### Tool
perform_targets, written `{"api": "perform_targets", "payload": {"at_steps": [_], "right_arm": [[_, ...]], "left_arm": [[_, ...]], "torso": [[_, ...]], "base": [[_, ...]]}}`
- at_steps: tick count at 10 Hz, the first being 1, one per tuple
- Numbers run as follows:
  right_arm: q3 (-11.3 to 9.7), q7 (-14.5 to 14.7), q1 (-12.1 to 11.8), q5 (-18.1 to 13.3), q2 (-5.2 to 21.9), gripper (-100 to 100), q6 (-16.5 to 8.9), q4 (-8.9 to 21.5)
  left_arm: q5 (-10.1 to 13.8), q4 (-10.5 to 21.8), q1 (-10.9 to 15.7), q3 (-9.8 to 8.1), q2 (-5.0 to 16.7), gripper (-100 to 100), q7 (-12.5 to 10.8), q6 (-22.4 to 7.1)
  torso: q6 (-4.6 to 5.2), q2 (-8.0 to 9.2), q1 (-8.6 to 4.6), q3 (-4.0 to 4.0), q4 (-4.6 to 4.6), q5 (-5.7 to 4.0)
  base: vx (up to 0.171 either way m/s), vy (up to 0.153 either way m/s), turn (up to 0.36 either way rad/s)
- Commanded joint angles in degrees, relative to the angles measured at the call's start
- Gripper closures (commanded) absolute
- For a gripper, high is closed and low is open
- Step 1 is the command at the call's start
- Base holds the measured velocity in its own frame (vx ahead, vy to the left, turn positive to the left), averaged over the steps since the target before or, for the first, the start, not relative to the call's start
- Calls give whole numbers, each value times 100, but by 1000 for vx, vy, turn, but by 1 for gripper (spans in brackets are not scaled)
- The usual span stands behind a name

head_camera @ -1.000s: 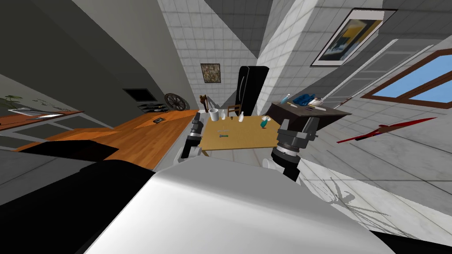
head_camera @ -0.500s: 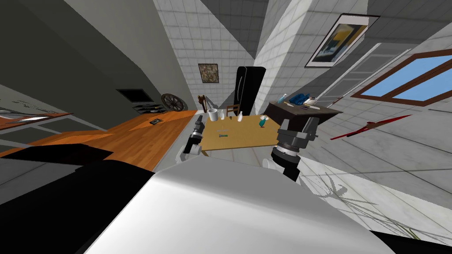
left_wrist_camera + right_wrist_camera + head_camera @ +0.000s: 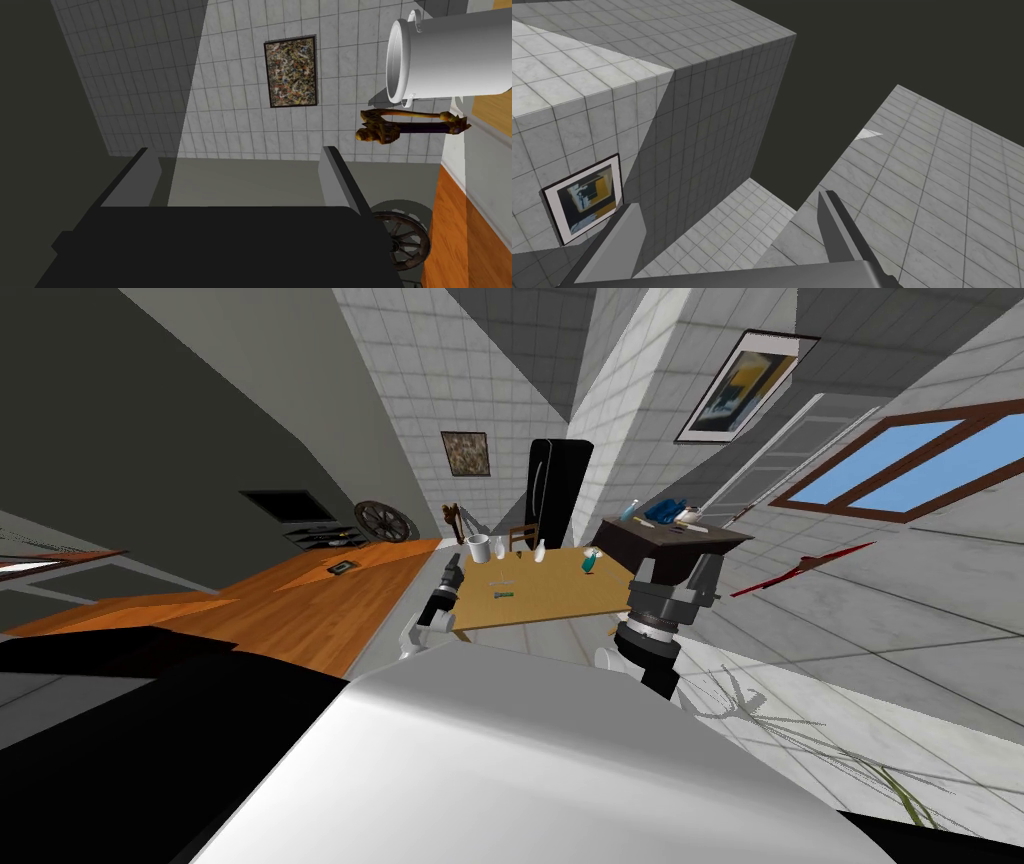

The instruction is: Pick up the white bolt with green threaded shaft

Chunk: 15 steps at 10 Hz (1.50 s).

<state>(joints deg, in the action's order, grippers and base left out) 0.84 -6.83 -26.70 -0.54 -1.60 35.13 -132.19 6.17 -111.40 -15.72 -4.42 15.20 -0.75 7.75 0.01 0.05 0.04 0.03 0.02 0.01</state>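
Note:
The bolt (image 3: 503,594), small with a green shaft and a pale head, lies on the wooden table (image 3: 560,593), towards its near left part. My left gripper (image 3: 453,561) hovers at the table's left edge, left of the bolt and apart from it. Its fingers (image 3: 145,175) stand open with nothing between them, pointing past a white pot (image 3: 450,55). My right arm (image 3: 665,608) is raised at the table's right edge, and the right gripper (image 3: 732,225) is open and holds nothing.
On the table's far side stand the white pot (image 3: 479,548), two small white bottles (image 3: 538,553) and a teal item (image 3: 590,560). A thin grey piece (image 3: 500,582) lies just beyond the bolt. A dark side table (image 3: 670,536) with clutter is at the right, and a chair (image 3: 521,535) behind.
The whole head view has turned, with the room's things sliding left. My left forearm has swung a little closer along the table's left edge. The bolt has not moved on the table.

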Motion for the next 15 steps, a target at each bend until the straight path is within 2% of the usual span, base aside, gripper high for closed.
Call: {"api": "perform_targets", "payload": {"at_steps": [1, 2, 3, 4, 5, 6, 7, 8, 9, 10, 11, 13, 14, 15], "right_arm": [[0, 0, 0, 0, 0, 0, 0, 0], [0, 0, -1, 0, 0, 0, 0, 0], [0, 0, 0, 0, 0, 0, 0, 0], [0, 0, -1, 0, 0, 0, 0, 0], [0, 0, 0, 0, 0, 0, 0, 0], [0, 0, -1, 0, 0, 0, 0, 0], [0, 0, 0, 0, 0, 0, 0, 0], [0, 0, -1, 0, 0, 0, 0, 0], [0, 0, 0, 0, 0, 0, 0, 0], [0, 0, -1, 0, 0, 0, 0, 0], [0, 0, -1, 0, 0, 0, 0, 0], [0, 0, -1, 0, 0, 0, 0, 0], [0, 0, -1, 0, 0, 0, 0, 0], [0, 0, 0, 0, 0, 0, 0, 0]], "left_arm": [[49, 286, 111, 0, 22, -100, -28, -101], [188, 450, 283, -34, 141, -100, -114, -289], [188, 603, 283, -34, 141, -100, -114, -289], [328, 778, 458, -65, 261, -100, -201, -481], [328, 982, 458, -65, 261, -100, -201, -481], [469, 1152, 634, -93, 382, -100, -288, -676], [469, 1312, 634, -93, 382, -100, -288, -676], [609, 1536, 810, -117, 503, -100, -374, -871], [609, 1739, 810, -117, 503, -100, -374, -871], [609, 1740, 810, -117, 503, -100, -374, -871], [747, 1940, 986, -138, 624, -100, -459, -1065], [747, 2119, 986, -138, 624, -100, -459, -1065], [882, 2249, 1159, -154, 743, -100, -542, -1257], [882, 2389, 1159, -154, 743, -100, -542, -1257]], "torso": [[0, 0, 0, 0, 0, 0], [-3, 0, 0, 0, -1, 1], [0, 1, 0, 0, 0, 0], [-3, 0, 0, 0, 0, 0], [-1, 0, -1, 0, 0, 0], [-3, -1, -2, 0, 0, 0], [-1, 0, -4, 0, 0, -1], [-3, 0, -4, 0, 0, 0], [-1, 1, -5, 1, 0, -1], [-3, 0, -5, 0, 0, -1], [-4, -4, -5, -2, -1, -1], [-4, -2, -8, -1, -1, -1], [-5, -4, -5, -2, -1, -1], [-1, -4, -8, -2, 0, -2]], "base": [[-20, 6, -51], [-27, 7, -95], [-22, 6, -50], [-22, 0, -95], [-19, -2, -66], [-25, -5, -93], [-23, -4, -63], [-26, -9, -126], [-19, -6, -59], [-6, -5, 13], [-13, -16, -100], [-11, -8, -34], [-13, -15, -118], [-14, -13, -68]]}}
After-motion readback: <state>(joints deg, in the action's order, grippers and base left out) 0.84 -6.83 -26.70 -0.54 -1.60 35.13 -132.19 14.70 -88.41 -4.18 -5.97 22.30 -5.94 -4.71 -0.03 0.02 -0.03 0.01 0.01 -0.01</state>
